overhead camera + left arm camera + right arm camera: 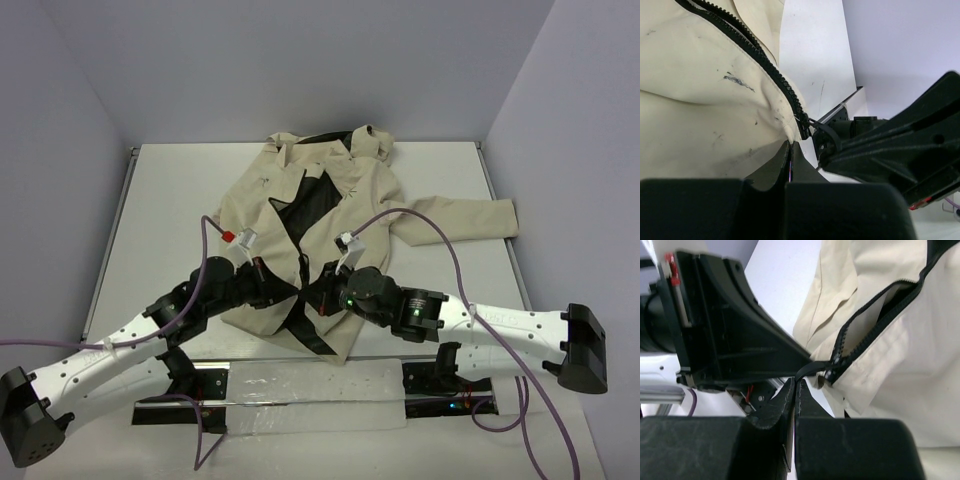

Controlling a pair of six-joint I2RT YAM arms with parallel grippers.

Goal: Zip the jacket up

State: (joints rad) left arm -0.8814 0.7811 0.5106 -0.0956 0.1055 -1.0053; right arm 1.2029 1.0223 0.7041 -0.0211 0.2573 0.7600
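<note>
The beige jacket (355, 195) lies flat on the table, collar at the far side, its front open in a V that shows black lining (308, 205). My left gripper (287, 285) is shut on the jacket's beige fabric beside the lower end of the zipper; in the left wrist view the gripper (790, 146) pinches the cloth just below the zipper teeth (765, 65). My right gripper (326, 284) faces it. In the right wrist view the gripper (796, 382) is shut on the black pull tab (810, 369) of the zipper slider (830, 375).
The jacket's right sleeve (460, 220) stretches toward the table's right edge. White walls close in the table on three sides. A metal rail (300, 385) with the arm bases runs along the near edge. Both grippers nearly touch over the jacket's lower front.
</note>
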